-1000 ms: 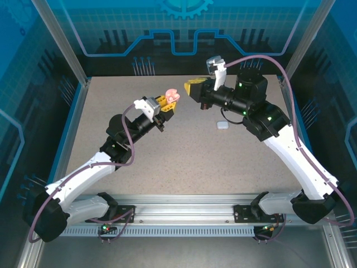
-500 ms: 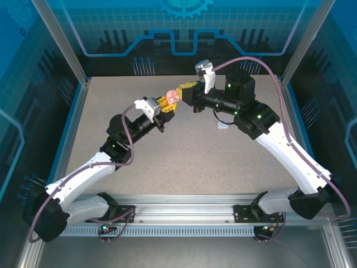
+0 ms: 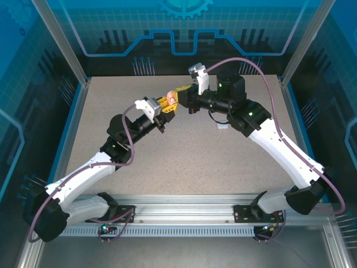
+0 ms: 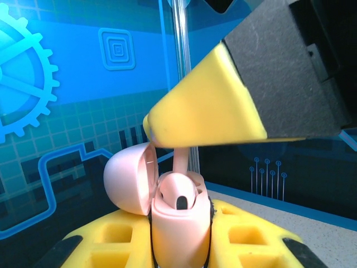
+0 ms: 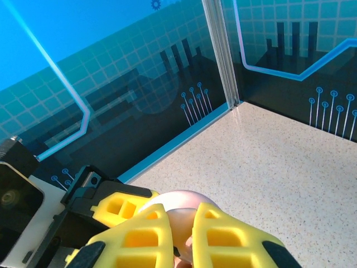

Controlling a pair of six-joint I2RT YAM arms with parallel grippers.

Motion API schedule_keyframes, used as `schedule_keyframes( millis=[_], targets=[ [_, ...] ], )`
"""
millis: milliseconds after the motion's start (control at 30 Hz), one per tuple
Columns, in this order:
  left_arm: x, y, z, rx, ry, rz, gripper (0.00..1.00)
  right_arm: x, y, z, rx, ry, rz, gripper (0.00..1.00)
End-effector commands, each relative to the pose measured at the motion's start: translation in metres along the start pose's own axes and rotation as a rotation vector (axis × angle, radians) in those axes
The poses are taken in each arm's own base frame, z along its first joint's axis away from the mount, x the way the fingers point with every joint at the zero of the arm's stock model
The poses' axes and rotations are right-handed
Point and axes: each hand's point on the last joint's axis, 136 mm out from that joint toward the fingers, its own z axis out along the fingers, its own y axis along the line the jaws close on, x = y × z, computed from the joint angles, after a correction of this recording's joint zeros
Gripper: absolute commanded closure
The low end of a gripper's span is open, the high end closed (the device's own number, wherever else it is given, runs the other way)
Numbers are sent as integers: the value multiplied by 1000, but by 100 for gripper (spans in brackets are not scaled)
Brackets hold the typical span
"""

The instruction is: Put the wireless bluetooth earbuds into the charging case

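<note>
While both arms meet in the air over the far middle of the table point(image 3: 189, 167), the items stand as listed.

Item, left gripper point(image 3: 168, 104): yellow fingers closed firmly on the lower body of the charging case point(image 4: 178, 234), which it holds upright and clear of the table top.

Item, charging case: pink, rounded, gripped on both flanks. Its lid point(image 4: 129, 183) is swung back on the hinge and tilts away to the left in the left wrist view, hollow side facing the case mouth.

Item, seated earbud point(image 4: 177, 196): pink, lying in the open mouth of the case, with a small dark oval mark on its upper face.

Item, right gripper point(image 3: 180, 91): yellow fingertips pinched nearly together, directly above the case mouth and touching or just off the lid edge. It grips the top of a second earbud point(image 4: 182, 159).

Item, second earbud: pink, its stem running straight down from the right fingertips into the case, just behind the seated one.

Item, small white object point(image 3: 222, 126): lies on the table toward the far right, partly hidden by the right arm; what it is cannot be told.
</note>
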Motion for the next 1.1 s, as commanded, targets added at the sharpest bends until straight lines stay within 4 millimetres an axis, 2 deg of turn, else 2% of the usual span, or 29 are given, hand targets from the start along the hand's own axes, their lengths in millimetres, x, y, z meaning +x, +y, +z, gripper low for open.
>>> schedule_keyframes(
  millis=[0,467,667,1067],
  targets=[
    [-28,-3,2,15,-64,12,100,4,3,-1,3,2,-17,90],
    [-29,-3,2,11,-64,14,100,5,4,-11,11,3,-23,91],
    [-30,-2,2,10,-67,15,100,16,6,-3,-14,57,-13,91],
    [-33,-2,2,9,-74,19,100,34,-9,8,41,133,9,89]
  ],
)
